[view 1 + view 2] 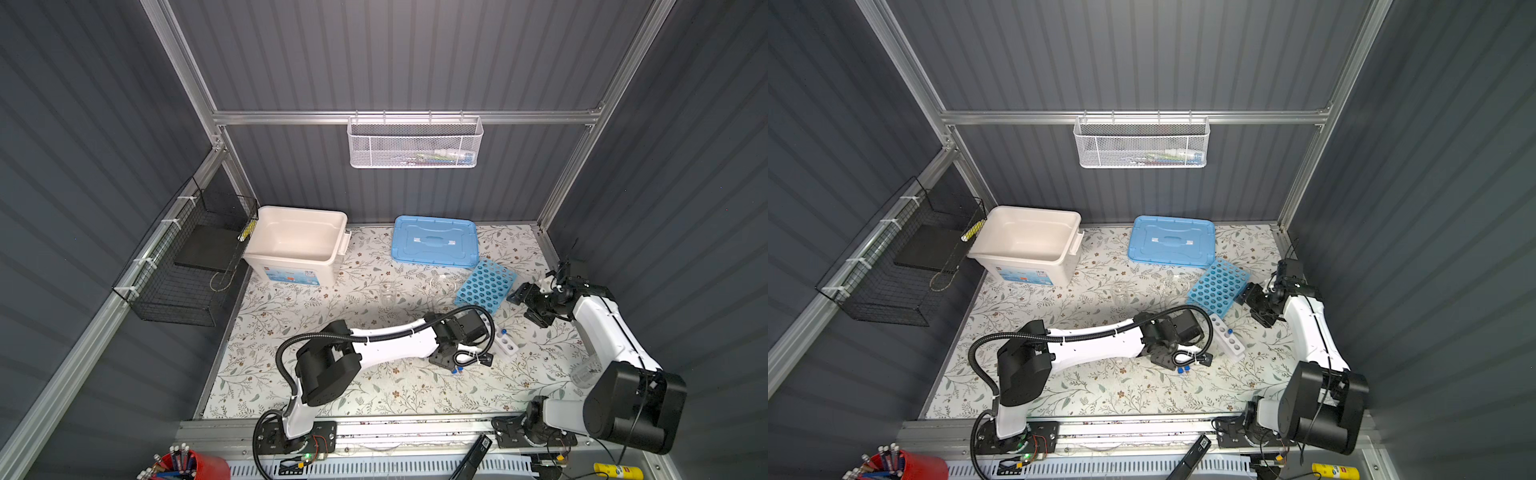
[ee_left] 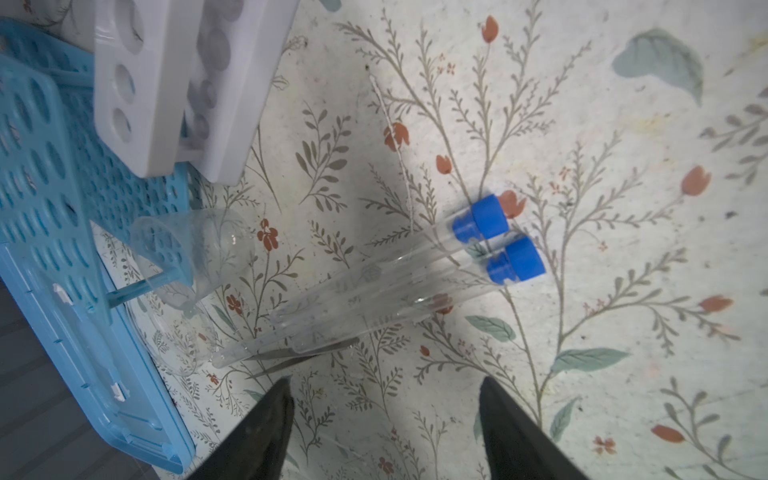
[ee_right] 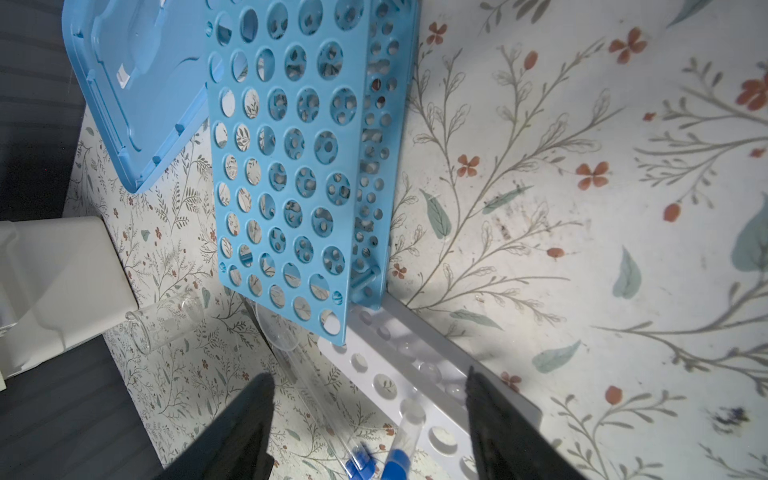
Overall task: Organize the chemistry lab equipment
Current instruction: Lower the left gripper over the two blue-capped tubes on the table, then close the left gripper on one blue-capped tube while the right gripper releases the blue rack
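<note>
A flower-patterned table top (image 1: 374, 390) was recorded. A white bin (image 1: 291, 270) was set at the back left, and a light-blue lid (image 1: 434, 241) was laid flat to its right. A blue rack (image 1: 486, 289) was found just beside the lid, with a white rack (image 1: 505, 343) close by. Two blue-capped tubes (image 2: 415, 270) were laid side by side, touching, their far ends by tweezers (image 2: 291, 357). A clear beaker (image 2: 199, 249) was noted near the blue rack.

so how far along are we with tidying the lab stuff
Barely started. Done: one capped tube stands in the white rack. In hand: nothing yet; the open left hand hovers over two loose tubes. Left: those tubes, beakers, tweezers, the blue rack; the bin is empty.
</note>
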Robot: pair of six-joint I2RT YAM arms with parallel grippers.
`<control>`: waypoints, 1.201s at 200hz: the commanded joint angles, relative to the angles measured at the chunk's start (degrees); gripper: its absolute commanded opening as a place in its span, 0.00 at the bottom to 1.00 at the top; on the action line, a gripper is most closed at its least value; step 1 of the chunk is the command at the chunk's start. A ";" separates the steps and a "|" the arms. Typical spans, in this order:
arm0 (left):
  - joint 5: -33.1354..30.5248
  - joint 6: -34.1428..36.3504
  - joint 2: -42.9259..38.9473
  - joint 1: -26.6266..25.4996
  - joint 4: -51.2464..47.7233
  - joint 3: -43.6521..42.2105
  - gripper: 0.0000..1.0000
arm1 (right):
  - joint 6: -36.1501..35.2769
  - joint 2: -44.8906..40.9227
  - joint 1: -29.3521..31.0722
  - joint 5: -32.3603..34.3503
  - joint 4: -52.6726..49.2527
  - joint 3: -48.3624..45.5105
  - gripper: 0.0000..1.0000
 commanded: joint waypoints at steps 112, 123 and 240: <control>3.60 1.29 6.58 -0.10 0.34 -0.58 0.61 | -1.38 -2.70 -2.79 -2.57 -1.28 -0.97 0.75; 3.98 1.20 6.72 -0.05 0.34 -0.73 0.60 | -1.27 -2.95 -3.10 -2.93 -1.29 -1.03 0.75; 7.48 0.83 14.70 1.00 -5.67 6.51 0.51 | 0.39 -6.28 -5.19 -7.14 -1.75 -0.36 0.76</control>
